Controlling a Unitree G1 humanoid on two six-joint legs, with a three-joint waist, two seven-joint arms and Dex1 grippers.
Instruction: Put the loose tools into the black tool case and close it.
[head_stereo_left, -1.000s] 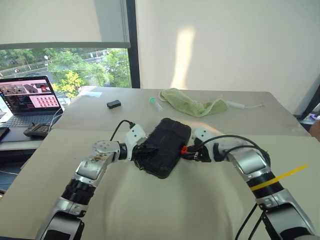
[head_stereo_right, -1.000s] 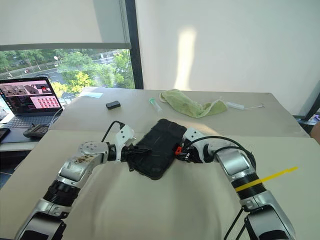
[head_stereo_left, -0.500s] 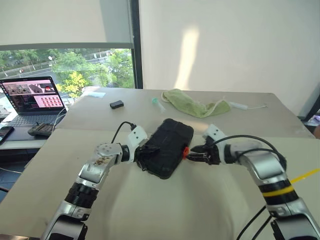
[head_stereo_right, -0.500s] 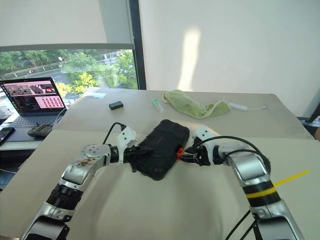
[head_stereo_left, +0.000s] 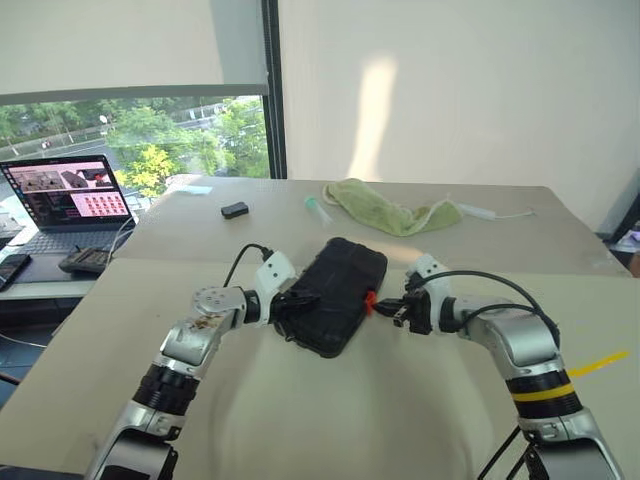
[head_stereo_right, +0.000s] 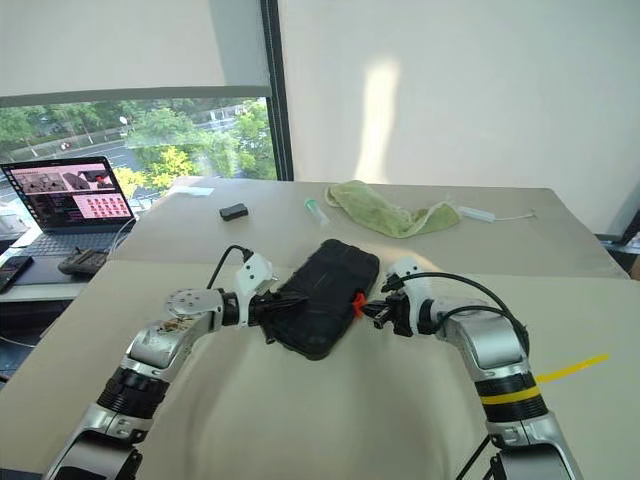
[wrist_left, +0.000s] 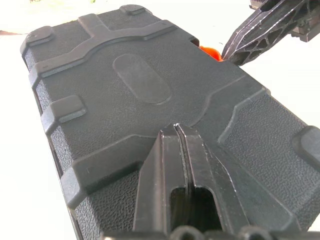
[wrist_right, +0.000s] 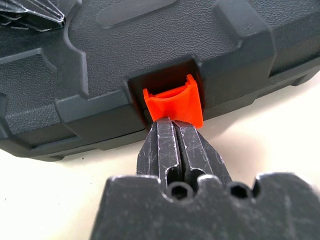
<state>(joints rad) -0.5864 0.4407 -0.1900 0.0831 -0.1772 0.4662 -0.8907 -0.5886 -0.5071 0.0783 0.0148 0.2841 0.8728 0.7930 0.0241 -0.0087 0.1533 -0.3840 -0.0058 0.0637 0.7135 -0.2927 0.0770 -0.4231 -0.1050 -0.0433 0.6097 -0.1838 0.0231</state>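
Your black tool case (head_stereo_left: 338, 293) lies closed on the cloth-covered surface (head_stereo_left: 330, 410), set at a slant between the two arms. No loose tools are visible outside it.

Your left end effector (wrist_left: 176, 131) has its two fingers pressed together with nothing between them; their tips are over the textured lid, well in from the case's left edge as the head views show it.

Your right end effector (wrist_right: 173, 125) is likewise fully closed and holds nothing. Its tips touch the lower edge of the orange latch (wrist_right: 175, 100), which sits in its recess on the case's right side. I cannot tell whether the latch is fully seated.

Beyond the case you have a green cloth (head_stereo_left: 390, 212), a small black box (head_stereo_left: 234, 209) and a small clear tube (head_stereo_left: 317, 208). A laptop (head_stereo_left: 62, 198) stands open on the side table at far left.
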